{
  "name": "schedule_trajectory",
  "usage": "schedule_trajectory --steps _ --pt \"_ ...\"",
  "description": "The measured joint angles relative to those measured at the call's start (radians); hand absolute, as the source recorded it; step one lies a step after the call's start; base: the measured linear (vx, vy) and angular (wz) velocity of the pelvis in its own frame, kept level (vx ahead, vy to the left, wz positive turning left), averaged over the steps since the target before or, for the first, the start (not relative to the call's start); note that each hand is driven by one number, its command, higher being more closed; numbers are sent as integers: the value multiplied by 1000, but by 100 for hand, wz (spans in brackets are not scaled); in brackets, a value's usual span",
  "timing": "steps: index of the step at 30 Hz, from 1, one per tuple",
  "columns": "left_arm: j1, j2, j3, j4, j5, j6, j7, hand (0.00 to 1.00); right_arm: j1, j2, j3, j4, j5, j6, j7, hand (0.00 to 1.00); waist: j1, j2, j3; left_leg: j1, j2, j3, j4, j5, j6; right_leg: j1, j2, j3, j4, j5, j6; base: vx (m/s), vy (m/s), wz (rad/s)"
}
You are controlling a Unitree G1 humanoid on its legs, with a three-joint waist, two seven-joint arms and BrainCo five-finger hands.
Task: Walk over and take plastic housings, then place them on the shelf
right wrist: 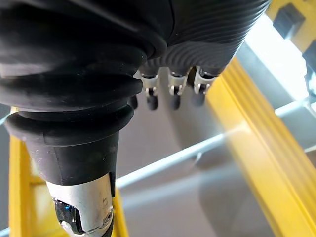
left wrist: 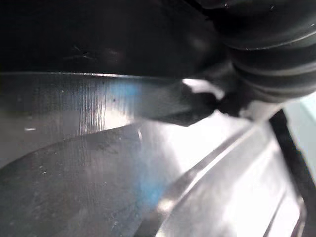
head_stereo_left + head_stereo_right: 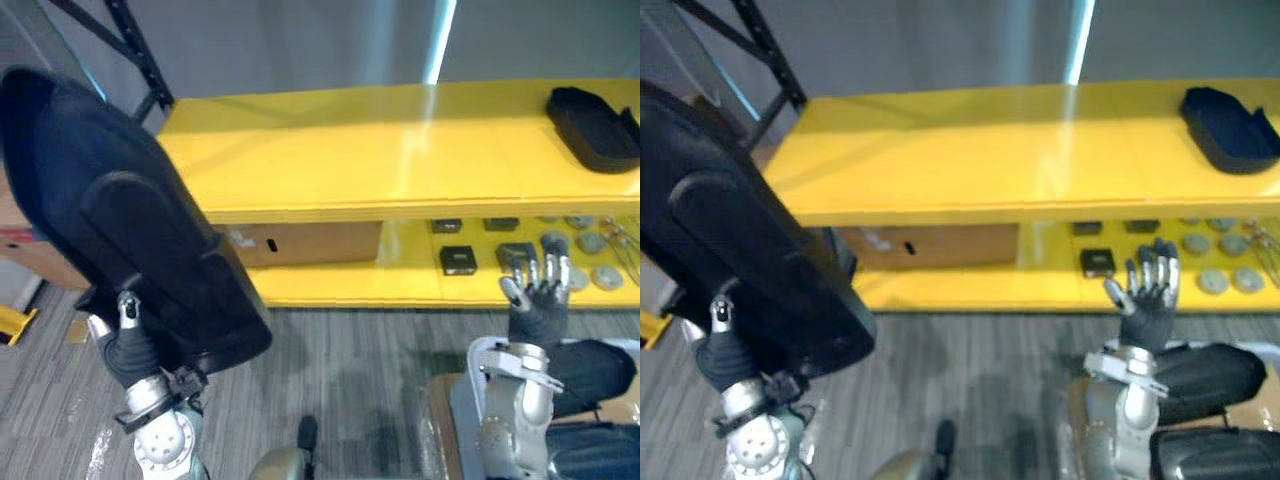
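Observation:
A large black plastic housing (image 3: 130,230) is raised at the left, in front of the yellow shelf's (image 3: 400,150) end. My left hand (image 3: 127,318) grips its lower edge from below, with the thumb pressed on its face and the fingers hidden behind it. The left wrist view shows the housing's glossy surface (image 2: 89,173) from very close. A second black housing (image 3: 595,125) lies on the top board at the far right. My right hand (image 3: 1147,290) is held up, open and holding nothing, before the lower shelf level; its straight fingers (image 1: 173,89) show in the right wrist view.
The lower shelf level holds a cardboard box (image 3: 310,242), small black boxes (image 3: 458,260) and several grey discs (image 3: 590,243). More black housings (image 3: 1210,375) lie by my right arm at the lower right. Grey carpet (image 3: 370,360) runs between me and the shelf. A dark rack post (image 3: 130,40) stands at the back left.

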Motion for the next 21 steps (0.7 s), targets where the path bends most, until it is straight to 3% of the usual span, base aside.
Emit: schedule_trajectory --steps 1,2,3,4,5,6,8,11,12,14,15,16,17,18,19,21 --pt "-22 9 11 0 0 0 -10 100 0 7 -6 -1 -30 -3 0 0 -4 -9 20 16 -15 4 18 -21 20 -56 -37 46 126 51 -82 54 92 -2" --pt "-27 16 11 0 2 1 -13 100 4 9 -9 -1 -46 -3 -4 0 -7 -9 24 23 -18 6 19 -35 27 -89 -42 76 184 101 -144 82 115 7" --pt "-29 34 8 -3 12 3 -23 100 17 9 -13 -1 -76 -4 -12 0 -23 -5 23 40 1 14 16 -51 34 -150 -32 140 262 253 -167 96 94 13" --pt "-33 48 6 -7 13 4 -30 100 22 11 -14 -1 -82 -6 -13 0 -31 6 20 48 17 9 15 -55 36 -178 -17 172 295 298 -142 149 88 11" --pt "-54 75 3 -10 10 4 -34 100 24 19 -24 -2 -99 -12 -12 0 -30 6 25 49 30 -6 14 -66 49 -233 26 222 325 154 -88 166 45 12" --pt "-87 85 6 -10 8 11 -38 100 18 19 -49 -17 -117 -13 -12 0 -30 8 27 46 51 -19 12 -68 54 -272 82 241 275 30 -59 152 39 9" --pt "-128 82 5 0 5 20 -47 100 19 22 -92 -47 -120 -16 -7 0 -30 8 27 50 64 -33 3 -73 53 -306 146 242 107 -27 -48 141 19 17" --pt "-147 76 -17 18 -8 33 -78 100 20 23 -121 -87 -111 -17 2 0 -36 2 23 95 70 -49 4 -111 49 -321 183 246 -180 -5 -26 179 -56 17" --pt "-141 73 -25 19 -8 34 -84 100 22 23 -113 -96 -111 -16 2 0 -36 1 22 109 74 -47 21 -126 35 -315 185 246 -249 11 -13 235 -106 16" --pt "-128 73 -53 16 -11 32 -93 100 24 25 -95 -118 -111 -15 1 0 -32 -8 16 111 80 -42 105 -193 -2 -301 185 241 -359 87 -29 253 -142 25" --pt "-120 73 -57 10 -10 31 -102 100 36 30 -76 -143 -111 -14 0 0 -33 -34 -3 87 86 15 179 -259 -28 -276 169 237 -399 183 -44 305 -271 30" --pt "-101 69 -60 0 -8 20 -113 100 44 41 -57 -161 -112 -14 -1 0 -23 -63 -27 84 147 162 242 -333 -50 -246 158 235 -410 221 11 321 -336 23" --pt "-84 46 -66 2 -11 17 -117 100 36 35 -50 -162 -114 -11 -4 0 -23 -34 -37 83 211 224 269 -348 -63 -239 190 222 -405 216 -1 324 -326 12" --pt "-60 13 -85 -1 -13 18 -120 100 37 30 -47 -187 -116 -16 -14 0 -29 -5 -62 91 267 283 271 -342 -103 -234 213 203 -400 187 -11 348 -225 9" --pt "-53 -15 -97 -2 -11 18 -123 100 32 25 -47 -188 -123 -16 -28 0 -28 17 -75 122 273 301 236 -324 -128 -230 223 202 -392 164 -14 334 -149 12" --pt "-50 -26 -101 -3 -12 16 -125 100 28 25 -46 -186 -123 -16 -45 0 -28 37 -87 144 278 317 229 -312 -139 -225 238 211 -379 130 -13 278 -122 -14"
